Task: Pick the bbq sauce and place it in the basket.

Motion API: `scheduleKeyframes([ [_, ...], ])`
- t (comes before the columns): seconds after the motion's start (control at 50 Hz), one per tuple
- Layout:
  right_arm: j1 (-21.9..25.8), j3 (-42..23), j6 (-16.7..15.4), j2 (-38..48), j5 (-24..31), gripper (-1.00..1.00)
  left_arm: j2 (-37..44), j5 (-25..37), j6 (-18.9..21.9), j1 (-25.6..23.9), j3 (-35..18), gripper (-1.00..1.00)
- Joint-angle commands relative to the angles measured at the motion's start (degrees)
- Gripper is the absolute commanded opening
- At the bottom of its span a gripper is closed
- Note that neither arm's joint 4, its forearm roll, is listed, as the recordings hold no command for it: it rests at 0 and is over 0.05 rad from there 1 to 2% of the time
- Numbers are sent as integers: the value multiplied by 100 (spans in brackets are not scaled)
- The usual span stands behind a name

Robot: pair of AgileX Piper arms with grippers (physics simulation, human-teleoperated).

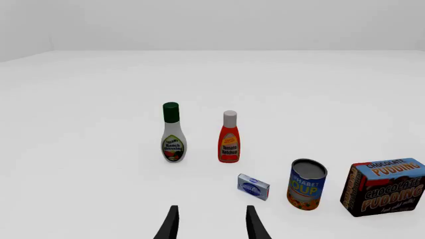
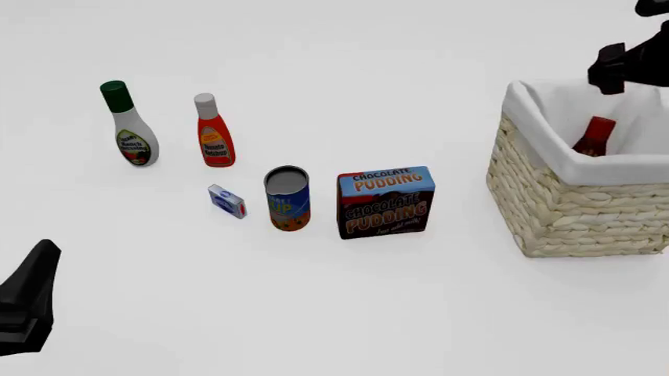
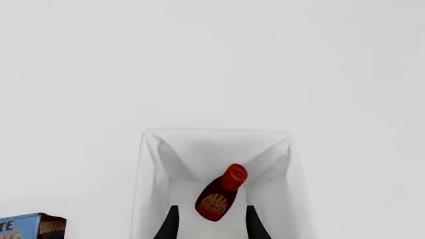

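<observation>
Right gripper [image 3: 208,224]: fingers parted, nothing between them; the bbq sauce [image 3: 220,194] lies beyond the tips, free of them. Left gripper [image 1: 210,223]: also parted and empty, low at the near left of the table.

Near to far in the front view: blue soup can [image 2: 287,197] and chocolate pudding box [image 2: 385,201] side by side, small blue packet [image 2: 227,201] just left of them; behind, ketchup bottle [image 2: 215,131] and ranch bottle [image 2: 130,125].

Bbq sauce sits inside the basket [image 2: 569,211], tilted, cap up, leaning toward the liner wall.

Judgement: placement looks done. Risk: right gripper hangs directly above the basket; a careless retreat could snag the liner or nudge the rim and shift the basket.
</observation>
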Motion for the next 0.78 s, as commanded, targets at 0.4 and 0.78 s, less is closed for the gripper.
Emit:
scheduleKeyframes([
  [0.4, 126, -390, -37, -876, 544, 100, 0, 0, 0, 0, 0, 100],
  [0.78, 288, -746, 72, -1262, 798, 100, 0, 0, 0, 0, 0, 100],
])
